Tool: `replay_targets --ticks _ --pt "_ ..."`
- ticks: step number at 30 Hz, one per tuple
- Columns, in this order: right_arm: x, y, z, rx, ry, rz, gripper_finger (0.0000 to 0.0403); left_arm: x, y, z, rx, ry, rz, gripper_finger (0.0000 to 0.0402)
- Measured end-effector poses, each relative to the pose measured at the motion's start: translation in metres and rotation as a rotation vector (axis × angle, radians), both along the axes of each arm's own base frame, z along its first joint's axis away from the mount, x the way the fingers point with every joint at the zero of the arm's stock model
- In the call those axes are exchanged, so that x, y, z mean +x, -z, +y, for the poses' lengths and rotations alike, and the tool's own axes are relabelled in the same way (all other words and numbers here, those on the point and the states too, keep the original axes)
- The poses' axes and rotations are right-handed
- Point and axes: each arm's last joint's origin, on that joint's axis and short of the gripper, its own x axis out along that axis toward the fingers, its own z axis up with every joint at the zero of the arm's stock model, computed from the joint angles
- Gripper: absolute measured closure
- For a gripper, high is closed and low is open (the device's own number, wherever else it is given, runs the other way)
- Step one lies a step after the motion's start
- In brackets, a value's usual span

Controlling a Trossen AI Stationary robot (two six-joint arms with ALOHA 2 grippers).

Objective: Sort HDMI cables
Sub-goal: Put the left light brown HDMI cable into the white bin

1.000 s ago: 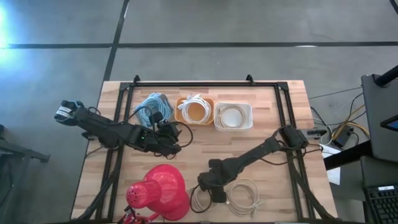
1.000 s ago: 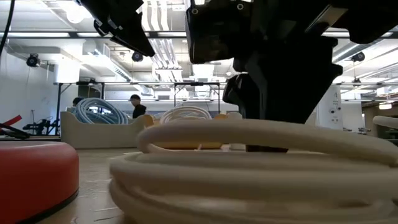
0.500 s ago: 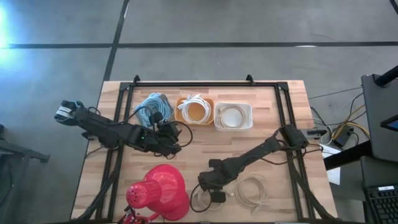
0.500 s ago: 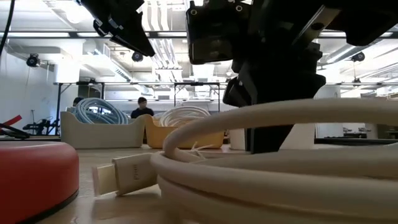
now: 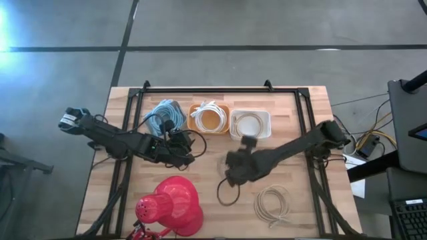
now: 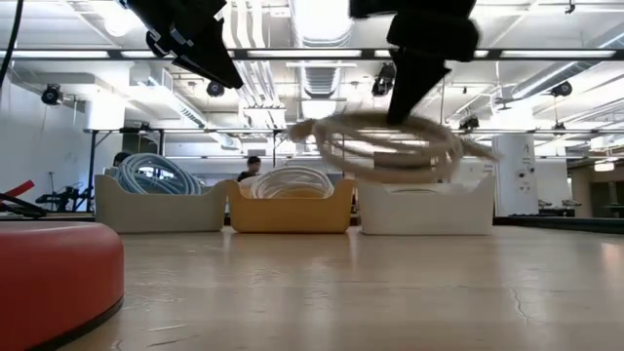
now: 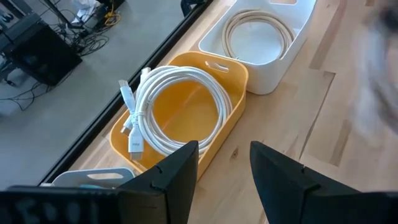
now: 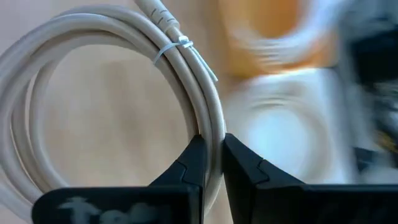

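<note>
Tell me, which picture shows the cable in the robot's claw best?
The right wrist view: the beige cable fills it, pinched in the right claw, zip tie showing. The low view shows the coil hanging above the table. The high view shows only a thin loop. The left wrist view misses it.
</note>
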Motion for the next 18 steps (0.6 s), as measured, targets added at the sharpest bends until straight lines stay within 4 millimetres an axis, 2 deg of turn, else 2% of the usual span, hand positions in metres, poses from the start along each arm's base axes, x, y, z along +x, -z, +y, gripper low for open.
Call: replay_targets --ticks 5,9,15,18 --pt "-0.021 -0.025 -0.038 -0.186 0.158 -0.110 0.0375 0.000 0.000 0.000 0.000 0.000 0.000 0.0225" --pt "-0.038 -0.031 -0.072 -0.271 0.261 -0.152 0.0374 0.000 0.000 0.000 0.000 0.000 0.002 0.0225" --pt "-0.061 -0.011 -0.115 -0.255 0.446 -0.201 0.0374 -0.001 0.002 0.000 0.007 0.003 0.010 0.0225" --pt "-0.066 0.011 -0.131 -0.273 0.485 -0.221 0.0374 -0.002 0.005 0.001 0.016 -0.002 0.019 0.0225"
